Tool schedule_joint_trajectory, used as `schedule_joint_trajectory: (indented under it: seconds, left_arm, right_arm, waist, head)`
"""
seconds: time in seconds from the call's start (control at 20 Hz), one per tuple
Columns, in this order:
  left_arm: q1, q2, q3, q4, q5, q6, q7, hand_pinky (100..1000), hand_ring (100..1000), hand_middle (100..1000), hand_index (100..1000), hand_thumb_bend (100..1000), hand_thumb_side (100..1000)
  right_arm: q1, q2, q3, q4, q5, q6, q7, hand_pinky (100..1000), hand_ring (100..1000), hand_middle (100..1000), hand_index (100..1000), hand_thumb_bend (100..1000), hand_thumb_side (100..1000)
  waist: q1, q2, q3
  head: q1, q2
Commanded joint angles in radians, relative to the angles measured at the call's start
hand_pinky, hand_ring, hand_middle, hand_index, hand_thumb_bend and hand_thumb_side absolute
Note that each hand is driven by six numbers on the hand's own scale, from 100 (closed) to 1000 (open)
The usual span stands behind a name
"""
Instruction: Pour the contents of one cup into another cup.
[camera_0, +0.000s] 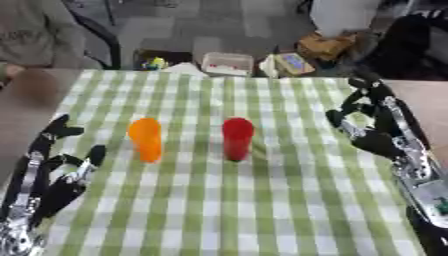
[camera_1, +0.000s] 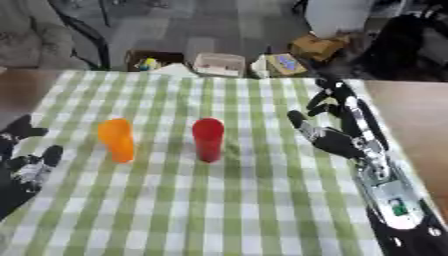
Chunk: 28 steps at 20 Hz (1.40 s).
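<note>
An orange cup (camera_0: 146, 139) and a red cup (camera_0: 237, 138) stand upright side by side on the green-and-white checked tablecloth (camera_0: 262, 200), the orange one to the left. My left hand (camera_0: 58, 167) hovers open above the cloth's left edge, left of the orange cup and apart from it. To the right of the red cup, my right hand (camera_1: 335, 127) is open with fingers spread, a short gap away. Neither hand touches a cup. What is inside the cups is hidden.
Beyond the table's far edge, on the floor, lie a small white box (camera_0: 227, 64), a dark bin (camera_0: 157, 59) and bags (camera_0: 322, 46). Bare brown tabletop (camera_1: 416, 115) shows to the right of the cloth. A person sits at the far left corner.
</note>
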Motion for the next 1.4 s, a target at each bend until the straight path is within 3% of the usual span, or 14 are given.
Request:
schedule_joint_trajectory:
  seconds: [0.05, 0.7, 1.4]
  left_arm:
    - [-0.041, 0.01, -0.007, 0.058, -0.004, -0.005, 0.011, 515, 1000, 737, 960, 524, 580]
    - [-0.168, -0.008, -0.037, 0.274, 0.032, -0.024, 0.051, 511, 1000, 735, 960, 510, 609]
    - [-0.267, -0.018, -0.062, 0.383, -0.013, -0.051, 0.037, 511, 1000, 734, 959, 540, 590]
  right_arm:
    - [-0.015, -0.016, -0.004, -0.019, -0.006, -0.001, 0.001, 566, 963, 472, 956, 478, 347]
    - [-0.013, -0.013, -0.001, -0.017, -0.008, -0.002, 0.005, 565, 963, 471, 956, 475, 348]
    - [-0.017, -0.009, 0.003, -0.015, -0.01, -0.003, 0.011, 564, 963, 470, 956, 466, 355]
  waist:
    - [0.0, -0.02, -0.002]
    - [0.0, -0.02, -0.017]
    - [0.001, -0.015, -0.044]
  head:
    - [0.004, -0.005]
    - [0.009, -0.001]
    - [0.02, -0.001]
